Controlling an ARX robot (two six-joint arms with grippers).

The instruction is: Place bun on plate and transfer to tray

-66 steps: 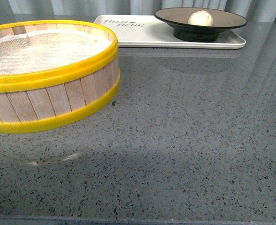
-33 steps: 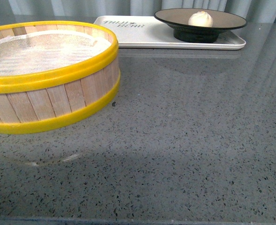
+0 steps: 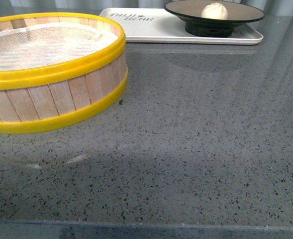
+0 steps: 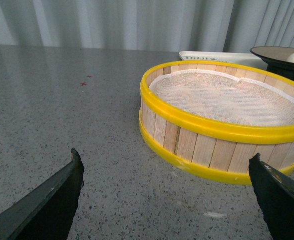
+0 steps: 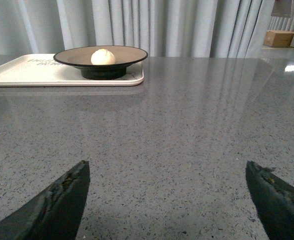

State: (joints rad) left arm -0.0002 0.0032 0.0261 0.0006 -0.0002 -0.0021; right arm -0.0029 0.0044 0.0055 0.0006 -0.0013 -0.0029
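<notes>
The cream-white bun (image 3: 214, 10) lies in the black-rimmed tan plate (image 3: 245, 11), which stands on the right part of the white lettered tray (image 3: 151, 31) at the far side of the table. The right wrist view shows the same: bun (image 5: 103, 56), plate (image 5: 129, 53), tray (image 5: 32, 74), far beyond my right gripper (image 5: 166, 197), which is open and empty low over bare table. My left gripper (image 4: 166, 195) is open and empty, close to the steamer basket. Neither gripper shows in the front view.
A yellow-rimmed wooden steamer basket (image 3: 51, 94) with a white cloth liner stands at the front left; it also fills the left wrist view (image 4: 221, 132). The grey speckled tabletop (image 3: 201, 139) spreads around it. Grey curtains hang behind the table.
The front view has shifted slightly: basket, tray and plate sit a little higher in the picture. The bun stays in the plate on the tray.
</notes>
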